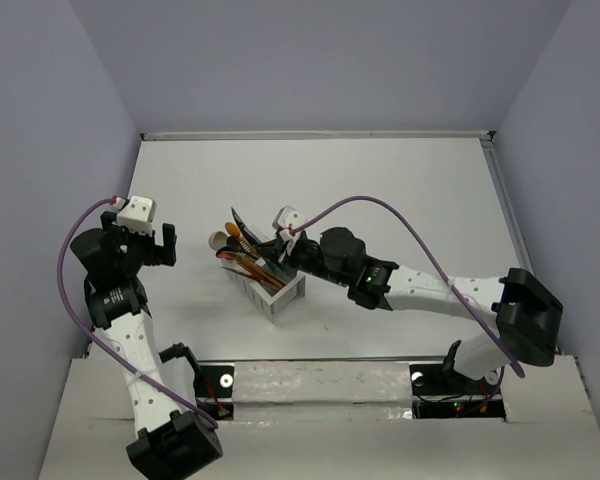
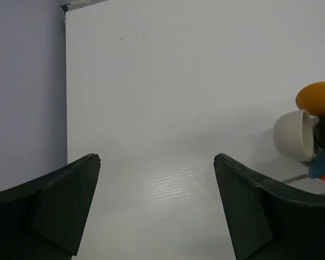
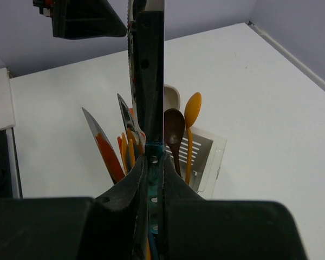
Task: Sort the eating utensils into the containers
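The teal-handled utensil [image 3: 150, 81] stands upright in my right tool [image 3: 153, 162], seen edge-on, and the two fingers are clenched on its handle directly above the box [image 3: 205, 150]. In the box, the orange spoon [image 3: 192, 108], the dark brown spoon [image 3: 173, 127] and the beige spoon [image 3: 171, 97] stand bowl-up together. Beside them two grey-bladed knives [image 3: 97, 135] with red and orange handles lean outward. From the top view the whole bundle tilts up and to the left. I cannot tell which compartment holds which piece. The box sits at an angle near the middle of the white table [image 1: 400, 180]. My left tool [image 2: 157, 157] hangs to the left, well apart from the box, fingers spread wide with nothing between them but bare table. The spoon bowls show at the right edge of its camera.
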Controlling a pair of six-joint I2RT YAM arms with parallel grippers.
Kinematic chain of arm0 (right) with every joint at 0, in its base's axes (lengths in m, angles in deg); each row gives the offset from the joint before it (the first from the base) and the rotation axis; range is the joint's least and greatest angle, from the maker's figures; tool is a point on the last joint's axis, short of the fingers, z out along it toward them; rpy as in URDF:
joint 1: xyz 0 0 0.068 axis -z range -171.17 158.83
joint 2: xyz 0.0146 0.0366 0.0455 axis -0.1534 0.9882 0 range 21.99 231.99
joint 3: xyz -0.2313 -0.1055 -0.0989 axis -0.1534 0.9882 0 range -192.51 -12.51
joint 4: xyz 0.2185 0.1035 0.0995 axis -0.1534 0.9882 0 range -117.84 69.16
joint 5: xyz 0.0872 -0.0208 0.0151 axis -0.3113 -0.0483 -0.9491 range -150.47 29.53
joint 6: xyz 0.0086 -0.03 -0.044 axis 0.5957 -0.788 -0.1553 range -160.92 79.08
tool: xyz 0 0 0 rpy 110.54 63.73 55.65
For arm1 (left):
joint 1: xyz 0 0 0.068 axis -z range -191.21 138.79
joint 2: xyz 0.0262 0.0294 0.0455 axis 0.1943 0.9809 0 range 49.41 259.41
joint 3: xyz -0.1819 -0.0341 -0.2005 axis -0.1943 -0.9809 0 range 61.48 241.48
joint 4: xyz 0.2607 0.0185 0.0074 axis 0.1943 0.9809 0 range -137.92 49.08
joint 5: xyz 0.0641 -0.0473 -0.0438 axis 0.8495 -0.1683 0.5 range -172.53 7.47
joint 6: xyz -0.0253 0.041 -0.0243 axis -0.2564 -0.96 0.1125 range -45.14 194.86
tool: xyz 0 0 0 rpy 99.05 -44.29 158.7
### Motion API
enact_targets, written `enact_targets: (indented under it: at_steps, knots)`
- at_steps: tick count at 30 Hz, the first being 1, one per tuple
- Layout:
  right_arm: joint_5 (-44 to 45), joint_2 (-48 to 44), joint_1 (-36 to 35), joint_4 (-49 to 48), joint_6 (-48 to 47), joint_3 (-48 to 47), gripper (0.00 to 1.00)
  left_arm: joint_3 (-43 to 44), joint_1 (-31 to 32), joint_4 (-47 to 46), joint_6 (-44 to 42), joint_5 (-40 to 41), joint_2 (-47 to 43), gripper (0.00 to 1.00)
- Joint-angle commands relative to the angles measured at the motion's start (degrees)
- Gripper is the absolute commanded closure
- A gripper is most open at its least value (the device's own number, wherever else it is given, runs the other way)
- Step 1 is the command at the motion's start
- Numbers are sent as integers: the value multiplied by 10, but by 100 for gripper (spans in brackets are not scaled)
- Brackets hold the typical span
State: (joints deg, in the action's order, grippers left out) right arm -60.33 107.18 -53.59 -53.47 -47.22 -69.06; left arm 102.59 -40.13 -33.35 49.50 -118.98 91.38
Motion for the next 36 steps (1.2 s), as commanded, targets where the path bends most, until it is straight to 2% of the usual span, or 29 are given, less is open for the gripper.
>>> enact_targets:
  at_steps: [1,6,12,14,16,18,22,26,27,29,30,32,33,36]
  knots:
    - [-16,-26,-3,-83,5,30,100,-11,1,-33,8,1,-30,1]
    - [-5,-2,-3,-115,-8,75,100,-11,1,-34,11,5,-25,1]
    - [7,25,-3,-116,-15,79,100,-13,1,-35,12,7,-33,1]
    - [10,17,-3,-113,-17,80,92,-13,1,-35,11,7,-32,1]
    - [10,0,-3,-87,-21,80,66,-12,2,-35,11,6,-30,1]
    - [17,-16,-3,-66,-24,76,49,-12,1,-35,12,7,-28,1]
    - [58,-70,-3,3,-11,60,33,-12,1,-35,11,7,-30,1]
    - [213,-113,18,120,54,1,26,-14,1,-38,15,12,-33,1]
    - [226,-116,34,180,73,-13,20,-14,1,-38,15,12,-33,1]
    - [220,-121,83,253,157,-56,16,-14,1,-38,16,15,-32,1]
    - [180,-119,156,300,189,-67,14,-14,1,-40,17,20,-32,1]
    - [125,-112,234,388,259,-82,3,-15,1,-41,22,27,-31,1]
    - [90,-105,299,412,276,-86,2,-16,0,-42,21,33,-30,1]
    - [36,-115,395,439,314,-52,1,-19,0,-50,29,51,-27,1]
